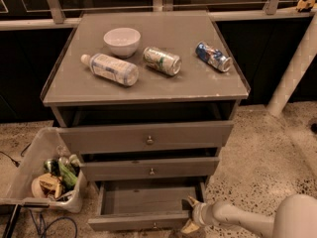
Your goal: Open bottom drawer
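Note:
The bottom drawer (143, 202) of the grey cabinet is pulled out, and its plain grey inside shows. Its narrow front panel (133, 223) sits at the lower edge of the view, with the small knob (155, 226) barely in view. My gripper (191, 215) is at the drawer's right front corner, on the end of the white arm (247, 222) that reaches in from the lower right. One finger (192, 202) points up by the drawer's right side and the other (190, 227) lies low by the front panel. The mid-sized drawer (150, 168) and the widest top drawer (146, 137) stand slightly out.
On the cabinet top (148, 86) are a white bowl (122, 40), a lying plastic bottle (110, 69) and two lying cans (162, 60) (213, 56). A clear bin of trash (44, 175) stands on the floor at the left. A white post (292, 68) stands at the right.

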Controlling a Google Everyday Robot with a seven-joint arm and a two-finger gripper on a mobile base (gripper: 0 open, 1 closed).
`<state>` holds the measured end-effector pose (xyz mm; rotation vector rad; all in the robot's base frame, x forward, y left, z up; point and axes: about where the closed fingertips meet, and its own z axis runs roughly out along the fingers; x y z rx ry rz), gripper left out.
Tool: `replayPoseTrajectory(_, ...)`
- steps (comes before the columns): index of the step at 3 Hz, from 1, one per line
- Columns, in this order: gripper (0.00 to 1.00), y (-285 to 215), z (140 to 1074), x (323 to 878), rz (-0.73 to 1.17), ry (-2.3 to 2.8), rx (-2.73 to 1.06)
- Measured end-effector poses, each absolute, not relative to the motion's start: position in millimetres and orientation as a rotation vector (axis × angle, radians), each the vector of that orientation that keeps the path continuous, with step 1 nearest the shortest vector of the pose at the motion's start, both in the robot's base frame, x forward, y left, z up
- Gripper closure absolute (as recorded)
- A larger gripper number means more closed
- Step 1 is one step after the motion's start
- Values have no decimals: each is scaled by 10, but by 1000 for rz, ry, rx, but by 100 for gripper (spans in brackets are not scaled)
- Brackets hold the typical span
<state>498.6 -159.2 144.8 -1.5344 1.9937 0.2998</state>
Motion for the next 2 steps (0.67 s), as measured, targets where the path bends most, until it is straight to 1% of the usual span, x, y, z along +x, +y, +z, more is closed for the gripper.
replayPoseTrajectory(2,61,-1788,1481,4586,255,1998,-1540)
